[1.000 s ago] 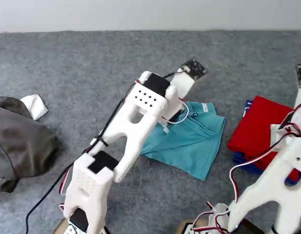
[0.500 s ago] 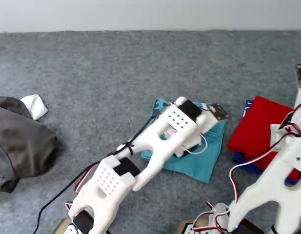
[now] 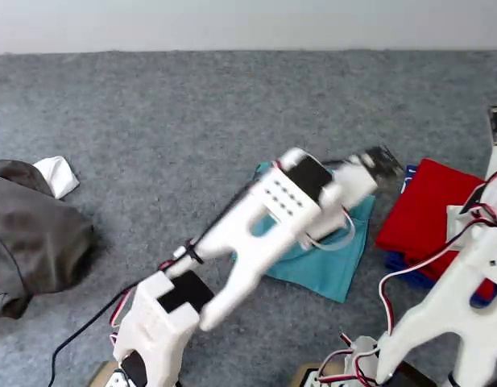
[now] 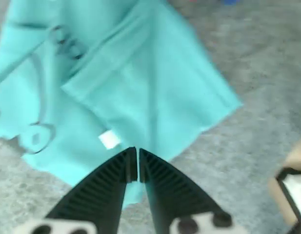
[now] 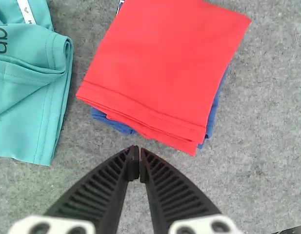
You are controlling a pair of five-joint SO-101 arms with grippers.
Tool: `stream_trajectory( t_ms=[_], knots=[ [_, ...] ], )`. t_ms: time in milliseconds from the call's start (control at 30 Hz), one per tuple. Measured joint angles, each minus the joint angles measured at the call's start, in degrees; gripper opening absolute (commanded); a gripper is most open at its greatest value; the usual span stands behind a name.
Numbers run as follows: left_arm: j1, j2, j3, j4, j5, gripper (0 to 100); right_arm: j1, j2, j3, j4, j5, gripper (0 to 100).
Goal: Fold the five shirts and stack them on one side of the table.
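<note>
Teal shirt – partly folded, left tool above w/ tips together

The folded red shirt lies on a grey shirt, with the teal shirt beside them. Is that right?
No: the red shirt lies on a blue shirt, not grey, as the right wrist view shows. The teal shirt is beside them.

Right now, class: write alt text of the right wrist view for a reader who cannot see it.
A folded red shirt lies on a blue shirt on the grey table, a teal shirt beside them. The right gripper, shut, hangs near the stack.
</note>
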Motion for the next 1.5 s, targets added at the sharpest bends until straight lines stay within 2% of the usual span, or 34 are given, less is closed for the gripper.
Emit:
stream_trajectory(
  t_ms=[167,333,667,833,933,1133,1300,1500],
  knots=[
    [-7.65,2.90,0.00,-6.68,0.09,1,0.00,0.00,0.00,0.00,0.00,1.3],
    [-9.05,9.76,0.00,-10.64,0.26,1,0.00,0.00,0.00,0.00,0.00,1.3],
    [-0.70,13.54,0.00,-10.46,0.09,1,0.00,0.00,0.00,0.00,0.00,1.3],
    [6.77,13.54,0.00,-5.54,0.00,1,0.00,0.00,0.00,0.00,0.00,1.3],
    [8.35,13.54,-1.49,-2.99,0.00,1,0.00,0.00,0.00,0.00,0.00,1.3],
    [2.11,13.98,-11.60,-2.64,0.00,1,0.00,0.00,0.00,0.00,0.00,1.3],
    [-4.57,16.53,-13.36,-6.68,0.26,1,0.00,0.00,0.00,0.00,0.00,1.3],
    [-4.66,24.97,-13.98,-7.65,0.00,1,0.00,0.00,0.00,0.00,0.00,1.3]
  ],
)
